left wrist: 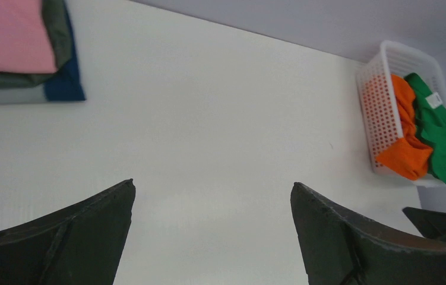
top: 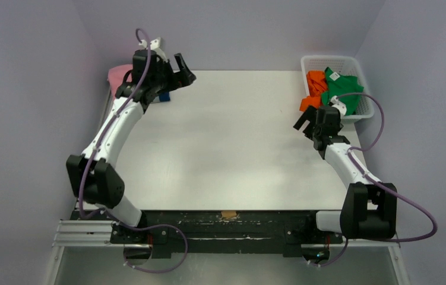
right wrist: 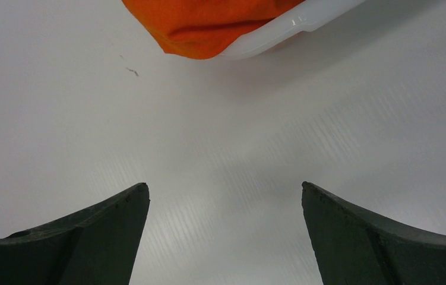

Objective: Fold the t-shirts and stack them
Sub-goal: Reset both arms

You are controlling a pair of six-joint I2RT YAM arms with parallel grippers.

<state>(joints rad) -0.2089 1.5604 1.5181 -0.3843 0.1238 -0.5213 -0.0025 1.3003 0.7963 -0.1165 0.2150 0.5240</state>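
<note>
A folded stack lies at the table's far left: a pink t-shirt (left wrist: pixel 6 35) on top, a dark grey one (left wrist: pixel 60 29) under it and a blue one (left wrist: pixel 69 86) at the bottom. In the top view the left arm hides most of the stack, leaving the pink t-shirt (top: pixel 117 74) showing. An orange t-shirt (top: pixel 314 86) and a green t-shirt (top: pixel 345 89) lie crumpled in the basket at the far right. My left gripper (top: pixel 182 70) hovers open and holding nothing beside the stack. My right gripper (right wrist: pixel 225 187) is open over bare table, just short of the orange t-shirt (right wrist: pixel 208 24) that hangs over the basket's rim.
The white lattice basket (top: pixel 330 59) stands at the table's far right corner, its wall (left wrist: pixel 375 113) facing the left wrist camera. The white table (top: pixel 226 136) is boxed in by pale walls at the back and on both sides.
</note>
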